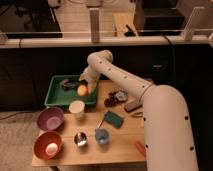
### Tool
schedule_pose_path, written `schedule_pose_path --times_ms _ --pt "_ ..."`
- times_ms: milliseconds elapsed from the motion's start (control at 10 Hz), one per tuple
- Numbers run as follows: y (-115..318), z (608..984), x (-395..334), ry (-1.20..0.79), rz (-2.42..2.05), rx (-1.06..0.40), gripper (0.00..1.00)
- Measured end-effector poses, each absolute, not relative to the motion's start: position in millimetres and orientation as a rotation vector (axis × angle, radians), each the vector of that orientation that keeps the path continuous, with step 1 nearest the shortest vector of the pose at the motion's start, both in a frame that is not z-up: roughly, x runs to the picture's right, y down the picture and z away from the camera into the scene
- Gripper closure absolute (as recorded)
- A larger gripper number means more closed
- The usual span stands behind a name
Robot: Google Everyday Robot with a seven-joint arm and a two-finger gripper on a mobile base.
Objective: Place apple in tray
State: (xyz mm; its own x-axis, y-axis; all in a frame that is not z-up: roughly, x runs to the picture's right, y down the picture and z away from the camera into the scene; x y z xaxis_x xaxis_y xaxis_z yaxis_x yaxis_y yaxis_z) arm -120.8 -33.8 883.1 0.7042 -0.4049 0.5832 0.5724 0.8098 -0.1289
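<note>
- Claw at the end of the white arm, over the right part of the tray, above its floor.
- Apple right at the claw tip, just under and against it, yellow-orange and round; not gripped between the fingers, which are spread wide rather than clamped on the fruit.
- Apple within the tray's outline, near its right rim; contact with the tray floor not clear.
- Tray: green, shallow, rectangular, stretching left from the claw, resting on the wooden counter.
- Dark small object just left of the claw, inside the tray; kind hard to tell.
- Pale cup directly below the claw, standing just outside the tray's near rim.
- Purple bowl lower left of the claw, well apart from it.
- Orange bowl farther below that, with light shining on its bare bottom.
- Small metal cup and blue cup side by side, well below the claw.
- Green sponge-like block below and right of the claw.
- Dark reddish cluster right of the claw, near the arm's forearm.
- Orange long piece at the far lower right, beside the robot's big white body.
</note>
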Motion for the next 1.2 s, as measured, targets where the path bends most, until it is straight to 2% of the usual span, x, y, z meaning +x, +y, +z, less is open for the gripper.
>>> schedule_pose_path --times_ms 1200 --pt "-31.3 882.8 -117.5 -0.580 -0.531 -0.318 0.20"
